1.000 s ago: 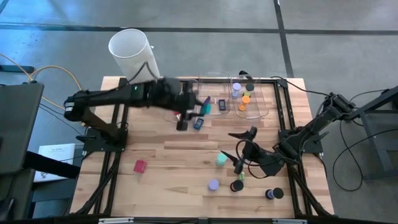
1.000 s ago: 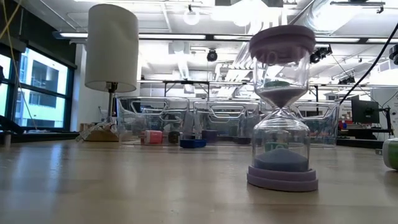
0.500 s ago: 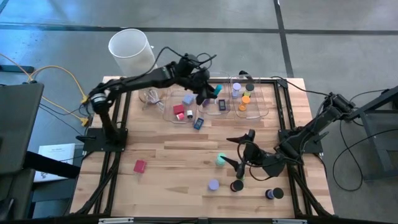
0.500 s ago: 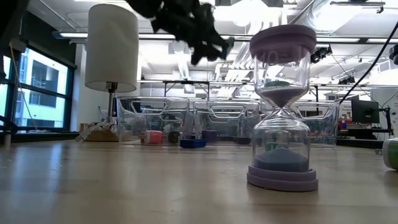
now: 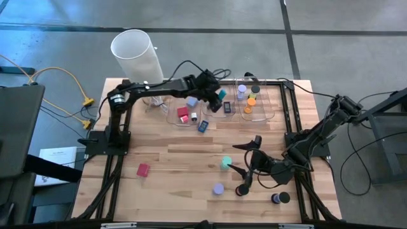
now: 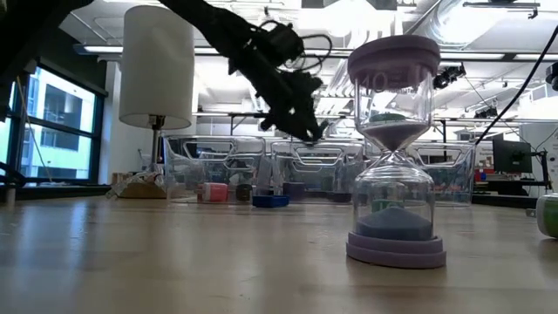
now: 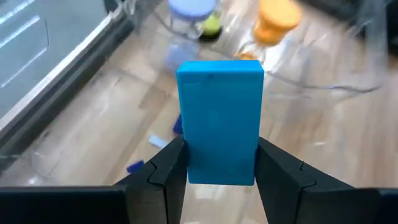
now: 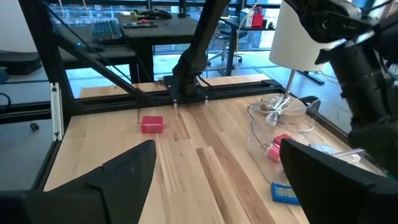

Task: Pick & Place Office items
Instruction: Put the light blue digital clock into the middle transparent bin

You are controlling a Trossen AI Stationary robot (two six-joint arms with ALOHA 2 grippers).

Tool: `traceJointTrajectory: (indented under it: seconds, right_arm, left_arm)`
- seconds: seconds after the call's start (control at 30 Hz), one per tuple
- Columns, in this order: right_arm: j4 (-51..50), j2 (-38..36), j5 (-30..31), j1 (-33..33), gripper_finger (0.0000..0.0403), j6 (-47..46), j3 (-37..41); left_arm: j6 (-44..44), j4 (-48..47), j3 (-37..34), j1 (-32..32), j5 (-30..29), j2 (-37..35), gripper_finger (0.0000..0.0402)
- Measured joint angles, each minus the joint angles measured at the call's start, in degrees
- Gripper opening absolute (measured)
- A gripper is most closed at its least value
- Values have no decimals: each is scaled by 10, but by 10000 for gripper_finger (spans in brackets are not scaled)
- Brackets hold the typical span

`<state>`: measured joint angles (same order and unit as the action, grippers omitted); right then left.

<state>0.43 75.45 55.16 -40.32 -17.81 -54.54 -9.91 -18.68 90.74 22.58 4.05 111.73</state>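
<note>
Now the left gripper (image 5: 218,100) pinches the teal rectangle (image 7: 220,121) upright between its fingers, long axis along them, hovering over what looks like the middle bin (image 5: 219,114), while the right gripper (image 5: 245,168), jaws spread, waits by the teal disc (image 5: 226,163).

In the left wrist view, the lower end of the teal flat rectangle (image 7: 220,121) is in plain view between dark fingers (image 7: 163,168). Beyond it, the lavender-capped piece (image 7: 191,7) and orange piece (image 7: 278,18) are blurred, cut off.
</note>
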Motion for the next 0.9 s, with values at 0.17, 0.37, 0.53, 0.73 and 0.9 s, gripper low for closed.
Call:
traceJointTrajectory:
  seconds: [0.17, 0.37, 0.53, 0.73, 0.9]
  right_arm:
    - [-2, 1, -1, 0, 332, -1, 0]
    - [-1, 1, -1, 0, 332, -1, 0]
    - [-1, 1, -1, 0, 332, -1, 0]
    - [1, 1, -1, 1, 332, -3, 0]
    - [3, 1, -1, 1, 332, -3, 0]
  left_arm:
    - [3, -56, 0, -6, -27, 15, 145]
    - [5, -81, 0, -8, -35, 17, 145]
    - [15, -131, 0, -10, -25, 18, 145]
    - [21, -159, 0, -12, -23, 25, 145]
    - [26, -158, 0, -16, -24, 25, 145]
